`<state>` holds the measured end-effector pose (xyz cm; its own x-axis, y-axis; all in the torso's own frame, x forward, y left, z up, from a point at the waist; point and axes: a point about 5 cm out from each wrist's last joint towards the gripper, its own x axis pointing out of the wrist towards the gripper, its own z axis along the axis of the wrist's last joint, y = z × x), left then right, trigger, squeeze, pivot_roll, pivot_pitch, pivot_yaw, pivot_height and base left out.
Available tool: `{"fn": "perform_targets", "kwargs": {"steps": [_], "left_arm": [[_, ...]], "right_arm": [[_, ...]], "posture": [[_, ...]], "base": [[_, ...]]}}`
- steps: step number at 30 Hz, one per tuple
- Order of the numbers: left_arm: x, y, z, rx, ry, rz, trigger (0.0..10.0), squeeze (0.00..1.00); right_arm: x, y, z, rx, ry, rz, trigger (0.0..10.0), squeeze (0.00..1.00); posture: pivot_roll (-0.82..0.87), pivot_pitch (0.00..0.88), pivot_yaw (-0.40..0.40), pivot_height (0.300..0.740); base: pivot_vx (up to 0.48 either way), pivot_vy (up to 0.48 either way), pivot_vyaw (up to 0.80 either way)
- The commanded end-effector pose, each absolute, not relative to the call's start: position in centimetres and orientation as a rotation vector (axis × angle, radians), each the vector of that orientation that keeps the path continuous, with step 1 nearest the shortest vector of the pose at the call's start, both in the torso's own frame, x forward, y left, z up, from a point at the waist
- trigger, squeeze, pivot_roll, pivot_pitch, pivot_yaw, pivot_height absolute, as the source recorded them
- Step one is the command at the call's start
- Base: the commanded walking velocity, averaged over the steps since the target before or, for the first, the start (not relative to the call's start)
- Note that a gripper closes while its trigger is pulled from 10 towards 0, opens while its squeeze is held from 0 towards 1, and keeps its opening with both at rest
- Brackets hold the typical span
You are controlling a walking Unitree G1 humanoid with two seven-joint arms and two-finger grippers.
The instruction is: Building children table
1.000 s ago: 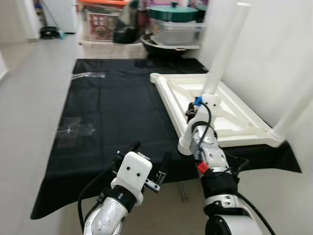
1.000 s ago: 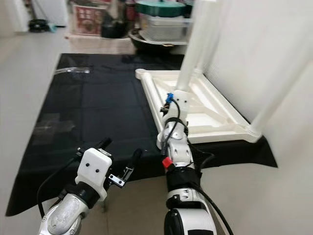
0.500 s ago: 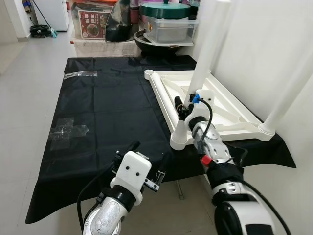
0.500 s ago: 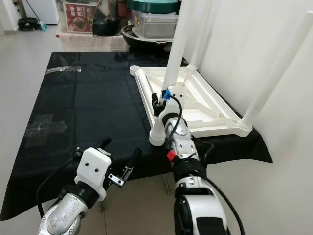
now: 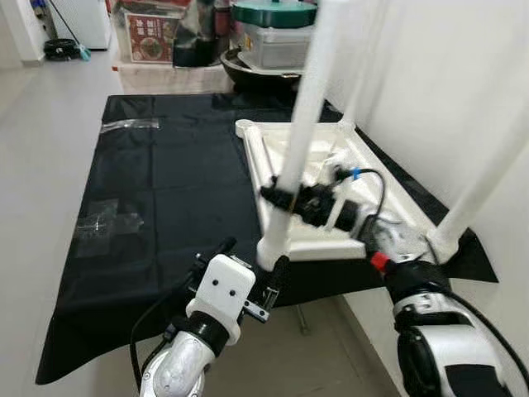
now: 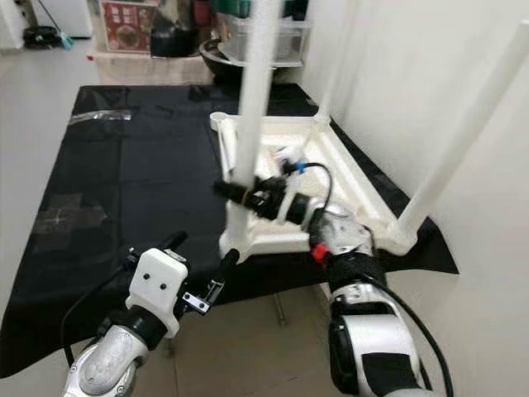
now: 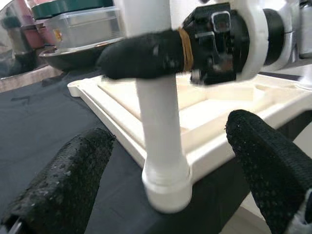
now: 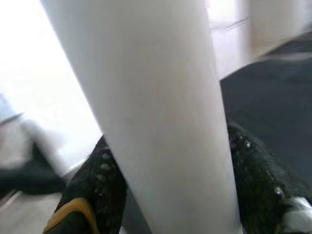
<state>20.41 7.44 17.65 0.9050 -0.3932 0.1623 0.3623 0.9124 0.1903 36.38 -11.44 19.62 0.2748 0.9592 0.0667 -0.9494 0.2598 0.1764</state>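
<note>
Your right gripper [image 5: 281, 198] is clamped around the near-corner white leg [image 5: 299, 132], mid-frame in the left eye view. That leg stands upright in the upturned tabletop [image 5: 331, 241], lying on the black mat [image 5: 165, 182] right of centre. Your left gripper [image 5: 252, 273] hangs spread apart at lower centre, just before the leg's socket.

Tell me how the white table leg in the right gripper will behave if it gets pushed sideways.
The table leg looks like a stiff tube, so it should not flex. Seated in the corner socket of the upturned tabletop, it probably levers the tabletop instead of toppling. Its smooth surface may slip between the right gripper fingers.
</note>
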Motion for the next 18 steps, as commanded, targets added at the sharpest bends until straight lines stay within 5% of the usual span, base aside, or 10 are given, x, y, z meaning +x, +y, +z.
{"fn": "perform_targets", "kwargs": {"steps": [1,6,7,8,9,16,18], "left_arm": [[20.4,7.6,17.4,0.169,-0.189,-0.384,10.0,0.0],[20.4,7.6,17.4,0.169,-0.189,-0.384,10.0,0.0],[20.4,7.6,17.4,0.169,-0.189,-0.384,10.0,0.0],[20.4,7.6,17.4,0.169,-0.189,-0.384,10.0,0.0],[20.4,7.6,17.4,0.167,-0.189,-0.385,10.0,0.0],[20.4,7.5,17.4,0.166,-0.189,-0.386,10.0,0.0],[20.4,7.5,17.4,0.166,-0.189,-0.387,10.0,0.0]], "right_arm": [[36.4,-10.7,19.6,0.136,0.076,1.353,10.0,0.0],[37.3,-9.9,19.5,0.052,0.069,1.25,10.0,0.0],[37.7,-9.6,19.5,0.033,0.051,1.187,7.1,0.0],[37.7,-9.6,19.5,0.033,0.051,1.187,7.1,0.0],[38.1,-9.4,19.5,0.026,0.043,1.106,0.0,0.0],[38.7,-9.5,19.8,0.053,-0.007,0.953,0.0,0.0],[39.8,-10.6,19.8,0.065,-0.006,0.621,0.0,0.0]], "posture": [[0.16,0.032,-0.116,0.74],[0.16,0.033,-0.116,0.74],[0.16,0.032,-0.115,0.74],[0.16,0.032,-0.115,0.74],[0.16,0.033,-0.115,0.74],[0.16,0.032,-0.116,0.74],[0.15,0.034,-0.115,0.74]], "base": [[0.0,0.0,0.0],[0.0,0.0,0.0],[0.0,0.0,0.0],[0.0,0.0,0.0],[0.0,0.0,0.0],[0.0,0.0,0.0],[0.0,0.0,0.0]]}}
